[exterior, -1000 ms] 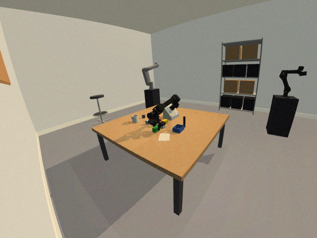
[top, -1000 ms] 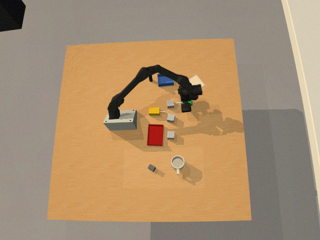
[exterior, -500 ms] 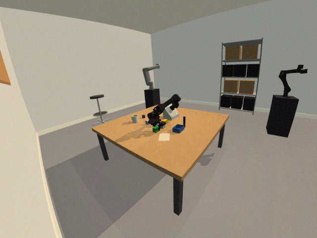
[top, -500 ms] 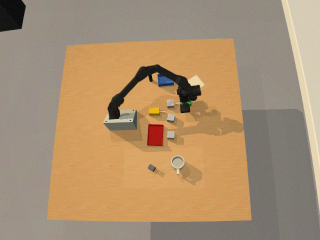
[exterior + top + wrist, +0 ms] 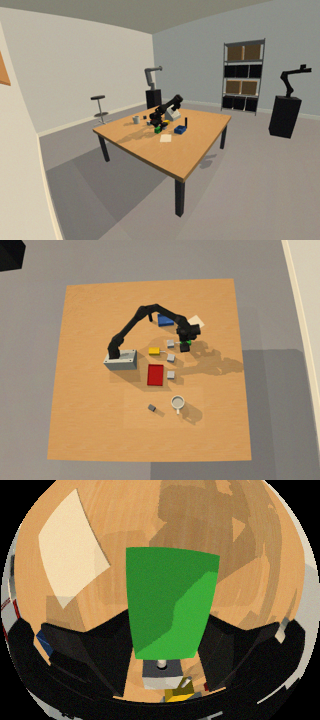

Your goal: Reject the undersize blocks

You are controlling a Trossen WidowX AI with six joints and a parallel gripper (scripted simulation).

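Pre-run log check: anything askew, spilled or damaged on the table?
Nothing looks spilled or damaged. The white sheet lies at an angle to the table edges, but flat. The mug stands upright.

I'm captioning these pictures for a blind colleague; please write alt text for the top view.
A black robot arm's end effector grips a green gauge, its pin pointing at the nearest of three steel blocks on a wooden table. Nearby are a yellow-handled tool, an empty red tray, a blue tray and a mug.

Top cam overhead, ext. oblique
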